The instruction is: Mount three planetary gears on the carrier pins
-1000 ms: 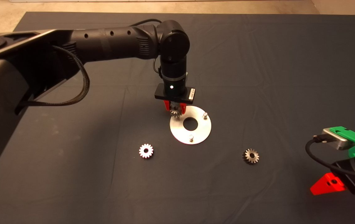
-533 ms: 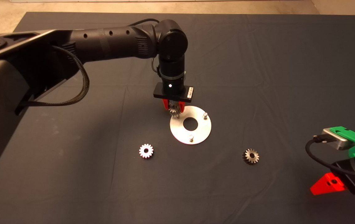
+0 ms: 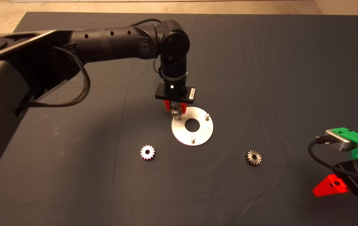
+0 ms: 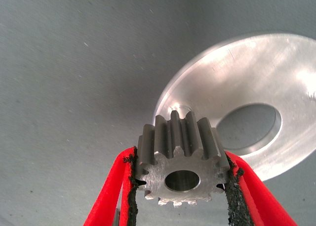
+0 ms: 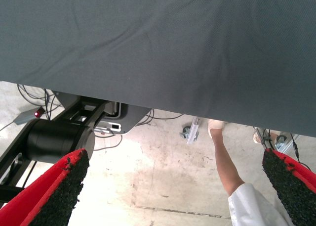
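Dark mat (image 3: 260,62) carries a shiny metal disc (image 3: 202,135) with pins (image 3: 207,116) standing on it. Over the disc's edge, the left gripper (image 3: 176,110) is clamped on one gear (image 4: 181,169), held above a pin. Two more gears (image 3: 147,152) lie near the disc. Away from the disc, the right gripper (image 5: 173,191) waits, fingers spread.

overhead view, two close wrist views
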### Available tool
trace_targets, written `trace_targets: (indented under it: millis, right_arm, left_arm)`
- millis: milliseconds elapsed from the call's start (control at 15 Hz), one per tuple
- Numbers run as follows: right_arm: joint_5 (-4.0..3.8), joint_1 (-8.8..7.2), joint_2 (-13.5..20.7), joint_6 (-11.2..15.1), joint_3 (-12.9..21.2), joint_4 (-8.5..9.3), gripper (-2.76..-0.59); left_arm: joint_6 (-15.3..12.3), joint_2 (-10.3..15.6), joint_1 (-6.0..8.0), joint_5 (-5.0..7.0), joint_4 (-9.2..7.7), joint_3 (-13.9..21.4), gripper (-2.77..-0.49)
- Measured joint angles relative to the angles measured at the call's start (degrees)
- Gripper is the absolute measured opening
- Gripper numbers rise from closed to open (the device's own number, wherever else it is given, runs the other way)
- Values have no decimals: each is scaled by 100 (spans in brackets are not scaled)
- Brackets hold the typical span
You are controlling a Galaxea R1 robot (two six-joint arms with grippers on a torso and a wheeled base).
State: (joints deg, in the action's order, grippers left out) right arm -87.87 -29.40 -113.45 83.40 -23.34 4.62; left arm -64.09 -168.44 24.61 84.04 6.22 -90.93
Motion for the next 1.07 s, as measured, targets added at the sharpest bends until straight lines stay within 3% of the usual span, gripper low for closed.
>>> trace_targets:
  millis: [200, 1067]
  right_arm:
    - [0, 2, 2, 0, 0, 0, -73]
    - [0, 2, 9, 0, 0, 1, -73]
  left_arm:
    - [-27, -17, -80, -24, 28, 37, -232]
    - [30, -16, -78, -39, 20, 5, -229]
